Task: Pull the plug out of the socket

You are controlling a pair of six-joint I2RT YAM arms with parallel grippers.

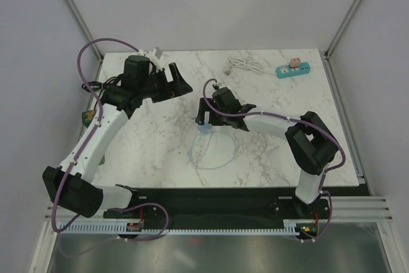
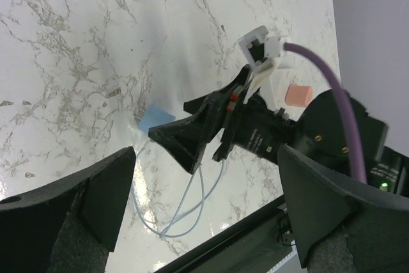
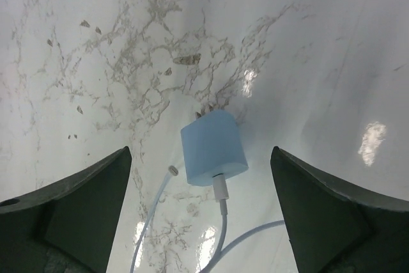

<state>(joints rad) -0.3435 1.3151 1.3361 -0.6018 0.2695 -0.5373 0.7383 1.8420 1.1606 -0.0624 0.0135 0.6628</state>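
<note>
Right gripper (image 3: 200, 177) wide apart above blue plug (image 3: 214, 147); left gripper (image 2: 206, 158) wide, empty

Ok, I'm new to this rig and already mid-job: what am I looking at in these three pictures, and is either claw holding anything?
Two robot arms stand at a marble table. The wide picture looks down from above; the other two come from cameras on each wrist, with dark fingers at the edges. The right gripper hangs open over a blue charger lying loose with its thin cable. The left gripper is open too, holding nothing. At the far edge lies a teal power strip with a pink plug on it.
</note>
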